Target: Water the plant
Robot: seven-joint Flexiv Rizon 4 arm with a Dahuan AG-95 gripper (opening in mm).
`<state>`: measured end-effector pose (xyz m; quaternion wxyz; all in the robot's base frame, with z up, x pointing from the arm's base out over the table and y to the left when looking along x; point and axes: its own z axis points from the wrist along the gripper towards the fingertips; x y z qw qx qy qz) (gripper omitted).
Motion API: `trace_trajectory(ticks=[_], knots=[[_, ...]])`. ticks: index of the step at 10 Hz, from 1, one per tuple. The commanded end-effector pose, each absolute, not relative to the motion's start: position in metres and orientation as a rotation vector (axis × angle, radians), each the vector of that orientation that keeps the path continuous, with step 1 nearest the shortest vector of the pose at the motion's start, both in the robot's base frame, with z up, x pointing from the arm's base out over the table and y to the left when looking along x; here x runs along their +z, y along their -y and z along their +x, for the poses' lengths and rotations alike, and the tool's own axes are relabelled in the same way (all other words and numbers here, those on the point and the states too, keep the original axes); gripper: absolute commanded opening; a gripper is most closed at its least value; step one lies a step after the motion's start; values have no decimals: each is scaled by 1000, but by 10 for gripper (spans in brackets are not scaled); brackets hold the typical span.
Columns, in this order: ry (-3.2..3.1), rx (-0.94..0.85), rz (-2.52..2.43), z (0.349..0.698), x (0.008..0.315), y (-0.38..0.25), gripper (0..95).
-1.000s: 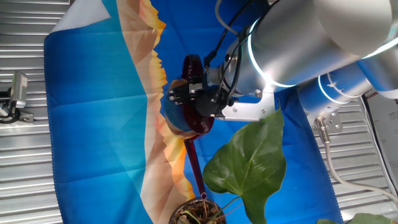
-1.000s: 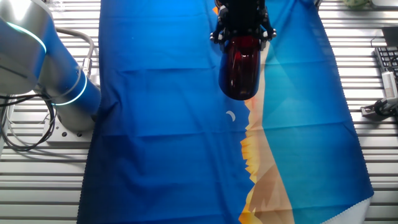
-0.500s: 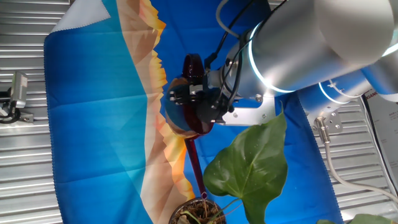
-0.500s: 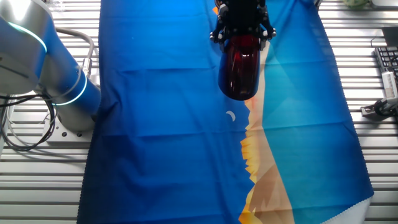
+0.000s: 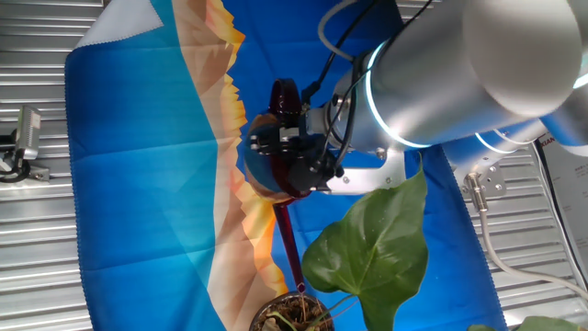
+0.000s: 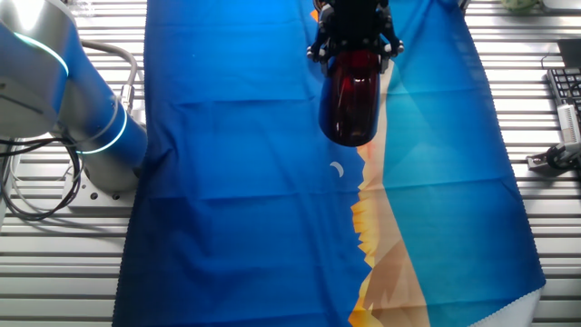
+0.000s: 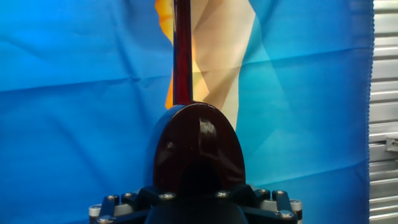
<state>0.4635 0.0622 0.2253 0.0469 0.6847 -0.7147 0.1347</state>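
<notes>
above the bench cloth (image 5: 147,184), tool (image 5: 292,152) clamps the watering can (image 5: 280,170) — spout tip at the plant (image 5: 367,248) pot rim, apparently over soil; plant lies along the spout axis, beyond the tool.

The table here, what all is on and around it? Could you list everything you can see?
Watering can: one, dark red and glossy, held off the cloth, its long spout slanting down to the pot.
Plant: one, big glossy green leaves, at the picture's bottom edge in one fixed view.
Pot: one, round, dark soil inside, only partly in view.
Cloth: one, blue with an orange and tan band, spread over the table.
Table: ribbed grey metal, showing beside the cloth.
Keyboard: one, black, at the table's edge.
Small metal fixture: one, grey, beside the cloth.
Cables: grey, by the arm's base.
Arm: one, silver with lit blue-white rings.
Gripper: one, black, shut on the watering can.
</notes>
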Motion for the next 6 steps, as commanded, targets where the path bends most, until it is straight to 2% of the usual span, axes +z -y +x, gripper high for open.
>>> trace_trajectory(ticks=[1, 6], knots=[[2177, 412, 2084, 465, 225, -62, 0], [2160, 415, 2073, 465, 227, -63, 0]])
